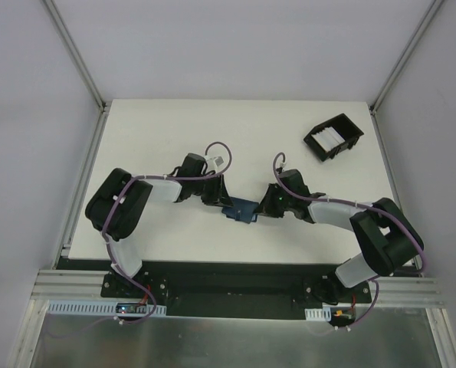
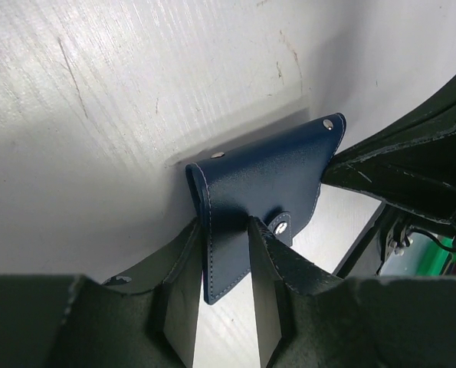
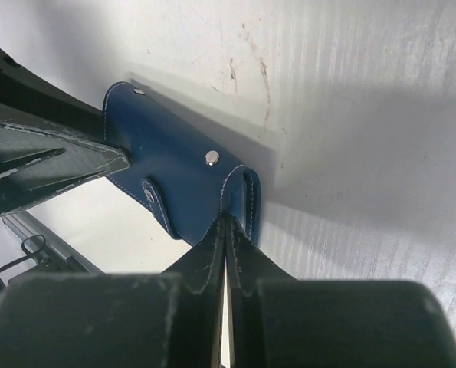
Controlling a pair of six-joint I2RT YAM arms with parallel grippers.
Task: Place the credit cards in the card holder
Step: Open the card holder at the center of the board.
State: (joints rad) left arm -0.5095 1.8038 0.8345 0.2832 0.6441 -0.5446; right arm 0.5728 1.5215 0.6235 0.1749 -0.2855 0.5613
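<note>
The dark navy-blue card holder (image 1: 241,209) is closed and between both grippers near the table's middle front. My left gripper (image 1: 222,204) is closing on one end of it; in the left wrist view its jaws (image 2: 224,228) are still apart at a flap of the holder (image 2: 266,180). My right gripper (image 1: 262,205) pinches the other end; in the right wrist view its jaws (image 3: 226,221) are closed tight on the holder's (image 3: 174,172) edge. Whitish credit cards (image 1: 331,138) lie in a black tray at the back right.
The black square tray (image 1: 349,142) with raised walls stands near the table's right edge at the back. The right gripper's finger (image 2: 400,165) shows in the left wrist view; the left gripper's finger (image 3: 44,157) shows in the right wrist view.
</note>
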